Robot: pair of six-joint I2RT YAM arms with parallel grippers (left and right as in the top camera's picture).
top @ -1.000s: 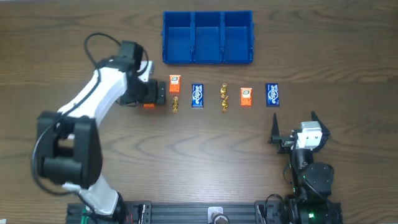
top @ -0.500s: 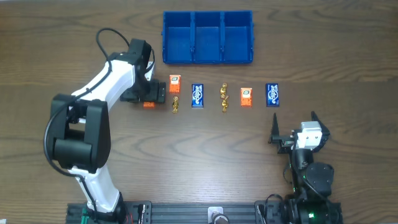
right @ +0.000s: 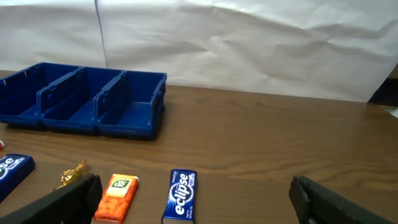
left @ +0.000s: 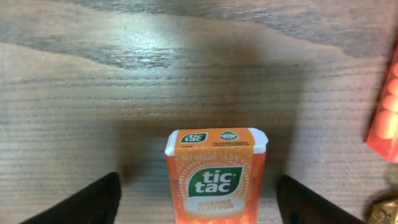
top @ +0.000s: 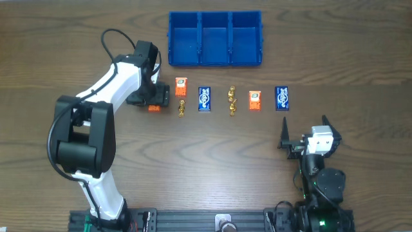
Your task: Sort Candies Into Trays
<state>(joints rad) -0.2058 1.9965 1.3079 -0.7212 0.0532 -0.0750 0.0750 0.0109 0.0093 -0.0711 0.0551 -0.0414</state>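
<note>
An orange mint box (left: 214, 180) lies flat on the wooden table between the fingers of my left gripper (left: 198, 182), which is open and clear of the box on both sides. From above, this gripper (top: 156, 98) sits left of the candy row, with the box (top: 153, 108) under it. The row holds a second orange box (top: 181, 86), a gold candy (top: 181, 108), a blue gum pack (top: 205, 98), two gold candies (top: 232, 101), an orange box (top: 255, 100) and a blue pack (top: 282, 98). My right gripper (top: 304, 131) stands open near its base.
A blue tray (top: 215, 29) with three bare compartments stands behind the row, also in the right wrist view as the tray (right: 81, 99). Open wood lies in front of the row. A white sheet hangs behind the table.
The left arm's elbow and base link swung right between one second ago and half a second ago, while its gripper stayed over the orange box. Since then the left gripper has begun to close.
</note>
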